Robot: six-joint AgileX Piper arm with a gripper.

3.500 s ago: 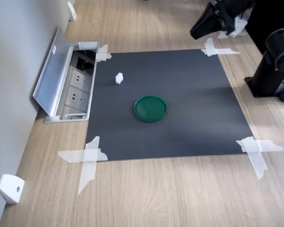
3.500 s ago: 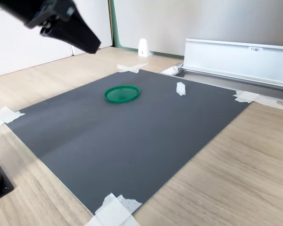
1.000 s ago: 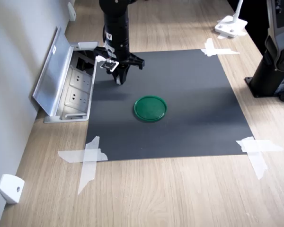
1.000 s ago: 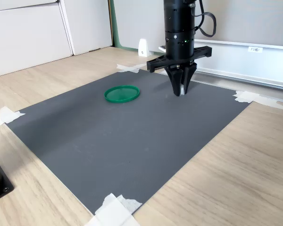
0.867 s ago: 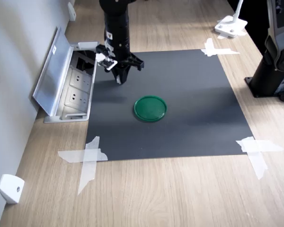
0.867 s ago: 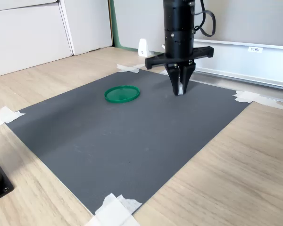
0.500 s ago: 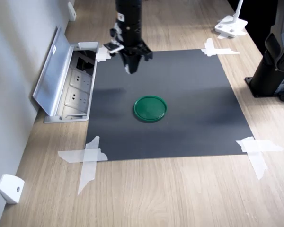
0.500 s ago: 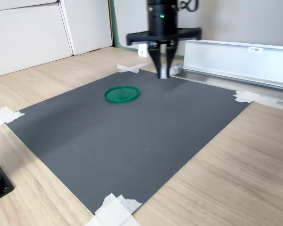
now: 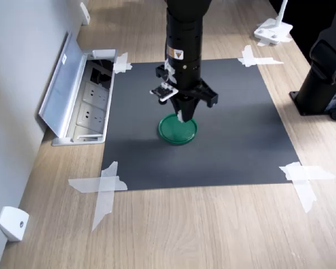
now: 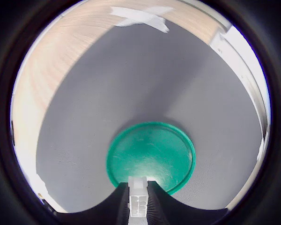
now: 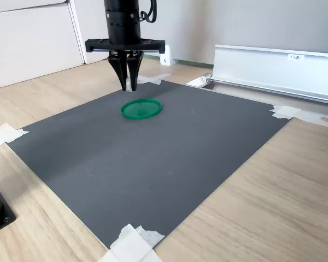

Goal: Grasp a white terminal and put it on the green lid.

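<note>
We saw the gripper [image 10: 138, 206] clamped on the tiny white plastic terminal [image 10: 138, 199] in the wrist view, above the flat round dark-green lid [image 10: 152, 157].

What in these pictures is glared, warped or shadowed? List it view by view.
Wrist view: fisheye warp inside a black round vignette, a pale glare patch on the green lid, the white terminal sharp between the jaws. First exterior view: sunlight falls across the wood, and the arm's soft shadow darkens the black mat. Second exterior view: even light, no blur.
</note>
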